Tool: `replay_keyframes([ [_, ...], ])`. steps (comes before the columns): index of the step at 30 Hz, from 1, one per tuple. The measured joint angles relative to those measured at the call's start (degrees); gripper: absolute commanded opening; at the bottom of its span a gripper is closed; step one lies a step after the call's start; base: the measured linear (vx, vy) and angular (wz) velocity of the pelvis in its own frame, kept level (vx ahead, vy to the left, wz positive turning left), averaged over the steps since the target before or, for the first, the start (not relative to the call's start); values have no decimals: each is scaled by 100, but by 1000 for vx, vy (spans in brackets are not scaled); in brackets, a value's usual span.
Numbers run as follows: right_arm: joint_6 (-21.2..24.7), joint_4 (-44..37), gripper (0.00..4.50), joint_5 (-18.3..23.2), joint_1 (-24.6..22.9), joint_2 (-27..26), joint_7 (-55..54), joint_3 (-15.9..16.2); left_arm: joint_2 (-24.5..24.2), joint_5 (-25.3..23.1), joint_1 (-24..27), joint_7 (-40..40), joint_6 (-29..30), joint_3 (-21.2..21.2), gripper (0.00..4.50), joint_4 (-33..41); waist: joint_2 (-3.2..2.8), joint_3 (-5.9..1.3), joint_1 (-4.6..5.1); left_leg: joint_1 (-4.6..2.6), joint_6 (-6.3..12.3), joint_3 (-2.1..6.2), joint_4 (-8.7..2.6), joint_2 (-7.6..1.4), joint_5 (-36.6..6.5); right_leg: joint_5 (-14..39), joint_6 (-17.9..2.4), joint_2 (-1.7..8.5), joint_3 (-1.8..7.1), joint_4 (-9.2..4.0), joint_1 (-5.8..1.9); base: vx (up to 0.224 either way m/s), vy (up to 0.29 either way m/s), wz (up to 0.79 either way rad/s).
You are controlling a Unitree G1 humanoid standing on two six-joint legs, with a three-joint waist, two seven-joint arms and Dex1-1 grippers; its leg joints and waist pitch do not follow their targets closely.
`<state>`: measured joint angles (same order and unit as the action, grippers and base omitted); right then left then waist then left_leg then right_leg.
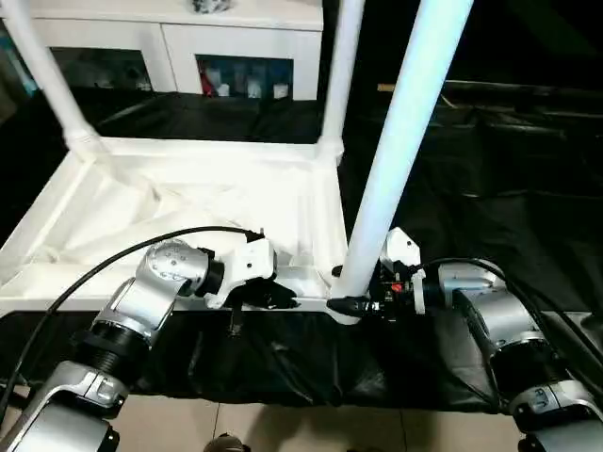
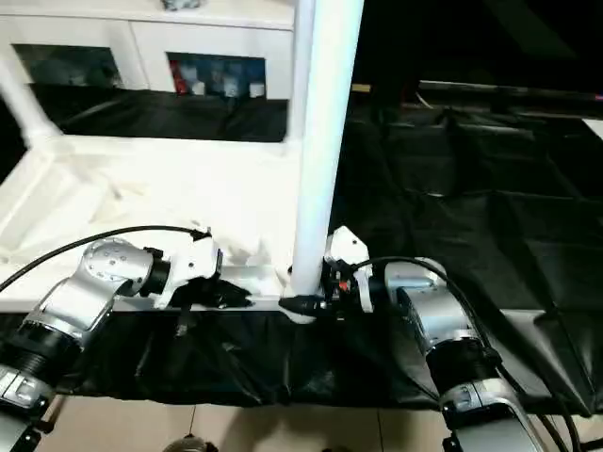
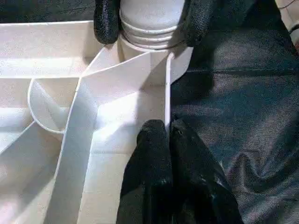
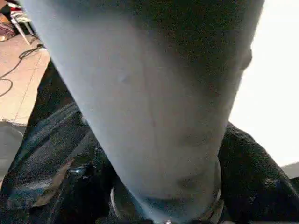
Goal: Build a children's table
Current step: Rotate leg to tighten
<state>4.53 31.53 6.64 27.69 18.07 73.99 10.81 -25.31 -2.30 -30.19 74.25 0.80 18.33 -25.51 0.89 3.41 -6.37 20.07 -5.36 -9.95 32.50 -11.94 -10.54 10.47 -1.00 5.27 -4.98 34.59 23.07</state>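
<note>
Children's table lay upside down on black-draped counter, ribbed underside up so legs could enter corner sockets. Near-corner leg stood upright in socket. Right pincer straddled leg base, fingers on either side, likely turning it. Left pincer pressed together against rim wall, likely steadying top.

Black-draped work surface under the upturned children's table, ribbed side up.
</note>
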Motion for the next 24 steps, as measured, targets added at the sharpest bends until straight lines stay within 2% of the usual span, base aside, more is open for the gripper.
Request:
replay_keyframes([
  [6, 30, 0, 265, -3, 1, -36, -16, -5, -23, 23, 24, 0, 4, -8, 0, 10, 5, -3, 2, 0, 0, 0, -2, 0, 0, 2, 3, 0, 0, 2, 0, 0, 0, 0],
  [8, 16, 33, 265, -36, -22, -192, -361, -120, -16, -32, 42, -161, 43, -82, 0, 15, 14, -4, 12, -3, -1, 0, -2, -1, 1, 2, 3, 0, 0, 11, 0, 0, 0, 0],
  [14, -120, 580, 263, -206, 129, -877, -2623, -688, 540, -441, -116, -1431, 545, -221, 0, -171, 16, -4, 143, -13, -5, 2, 4, 6, 2, 6, 11, 3, 9, 18, -2, 0, 0, 0],
  [19, -371, 1130, 263, -293, 405, -1478, -4711, -1217, 1317, -718, -354, -2613, 985, -227, 0, -436, 4, 0, 134, -7, -5, 4, 6, 8, 2, 4, 11, 3, 11, 19, 1, 0, 0, 0],
  [20, -401, 1236, 263, -357, 503, -1608, -5237, -1279, 1474, -774, -391, -2884, 1049, -230, 0, -490, -9, -4, 135, -5, -6, 4, 6, 8, 2, 3, 11, 3, 12, 19, 2, 0, 0, 0],
  [24, -562, 1552, 263, -456, 748, -1867, -6169, -1374, 1697, -941, -422, -3328, 1065, -220, 0, -535, -58, -15, 130, 0, -6, 4, 0, 8, 2, 7, 9, 1, 11, 20, 5, 0, 0, 0],
])
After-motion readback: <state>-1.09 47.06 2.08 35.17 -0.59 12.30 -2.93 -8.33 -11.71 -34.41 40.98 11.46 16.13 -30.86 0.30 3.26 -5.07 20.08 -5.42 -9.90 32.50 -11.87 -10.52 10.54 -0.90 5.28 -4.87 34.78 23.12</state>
